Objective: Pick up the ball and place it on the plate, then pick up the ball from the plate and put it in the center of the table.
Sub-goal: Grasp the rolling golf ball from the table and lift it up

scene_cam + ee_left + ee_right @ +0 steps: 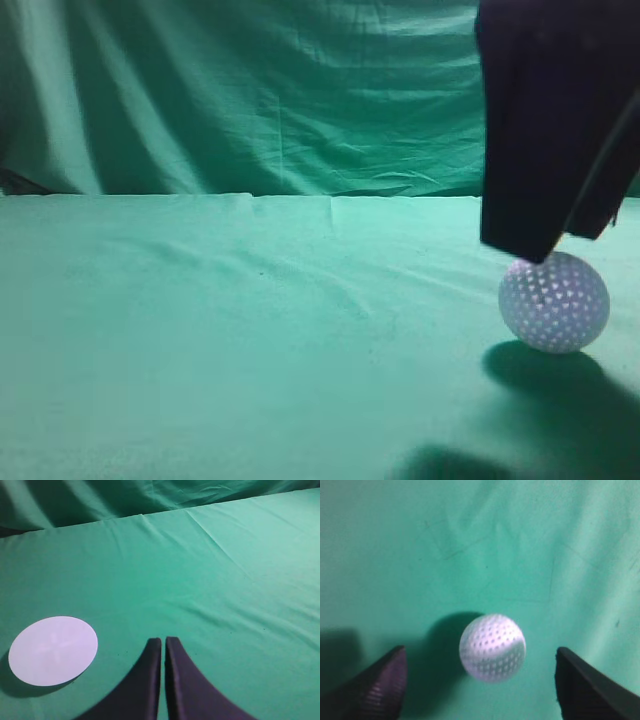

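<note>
The white dimpled ball (pixel 555 302) rests on the green cloth table (pixel 250 330) at the right of the exterior view. My right gripper (pixel 548 238) hangs just above it, its black fingers at the ball's top. In the right wrist view the ball (pixel 492 647) lies between the two spread fingers of the right gripper (pixel 480 672), touching neither; the gripper is open. My left gripper (pixel 163 642) is shut and empty over the cloth. The flat white round plate (pixel 53 650) lies on the table to its left.
A draped green backdrop curtain (pixel 250 90) hangs behind the table's far edge (pixel 250 196). The curtain also shows at the top of the left wrist view (pixel 100 497). Wrinkles run across the cloth.
</note>
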{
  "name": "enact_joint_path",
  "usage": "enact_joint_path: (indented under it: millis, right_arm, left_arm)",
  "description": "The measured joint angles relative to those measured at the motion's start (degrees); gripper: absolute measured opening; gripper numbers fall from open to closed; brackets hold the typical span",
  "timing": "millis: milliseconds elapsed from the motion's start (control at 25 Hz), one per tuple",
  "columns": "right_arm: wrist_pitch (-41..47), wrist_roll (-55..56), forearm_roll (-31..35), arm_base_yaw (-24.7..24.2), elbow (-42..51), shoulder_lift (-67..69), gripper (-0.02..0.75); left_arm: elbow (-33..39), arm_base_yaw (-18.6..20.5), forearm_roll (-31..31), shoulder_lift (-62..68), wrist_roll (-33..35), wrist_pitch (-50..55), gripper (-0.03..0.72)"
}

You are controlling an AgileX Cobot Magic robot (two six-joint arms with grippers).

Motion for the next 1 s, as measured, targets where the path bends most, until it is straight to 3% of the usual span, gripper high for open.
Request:
enact_joint_path:
  millis: [520, 720, 1000]
  right_arm:
    - [-2.5, 0.2, -1.3, 0.0, -0.1, 6.5, 0.553]
    - [-2.6, 1.9, -1.4, 0.0, -0.2, 6.9, 0.331]
    - [0.3, 4.9, -1.7, 0.0, -3.5, 7.1, 0.324]
  left_arm:
    - [0.0, 0.0, 0.0, 0.0, 0.0, 0.0, 0.000]
    - [0.0, 0.0, 0.0, 0.0, 0.0, 0.0, 0.000]
    - [0.0, 0.0, 0.0, 0.0, 0.0, 0.0, 0.000]
